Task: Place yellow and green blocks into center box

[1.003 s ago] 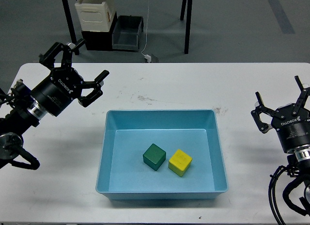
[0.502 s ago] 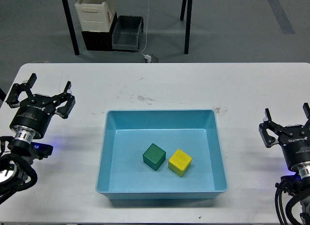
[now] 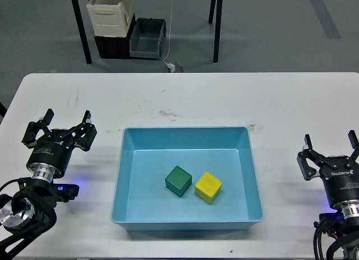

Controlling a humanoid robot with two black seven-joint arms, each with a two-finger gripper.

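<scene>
left gripper - fingers spread wide, holding nothing, touching nothing, hanging over the left part of the white tabletop. right gripper - fingers also spread wide and empty, over the right edge of the tabletop. both sit well apart from the box.

counts: one light blue box, one green block, one yellow block, two grippers.

both blocks lie inside the box on its floor, near the middle and slightly toward the near wall. green block is on the left, yellow block just beside it on the right, close enough that touching or a slim gap cannot be told. both are roughly cube-shaped so no clear long axis; each rests flat with a face up and is turned so a corner points toward the near side of the box. the box is rectangular, long axis running left-right, centred on the tabletop between the two grippers.

behind the tabletop on the floor: a cream bin stacked on a black crate, a grey bin beside it.
</scene>
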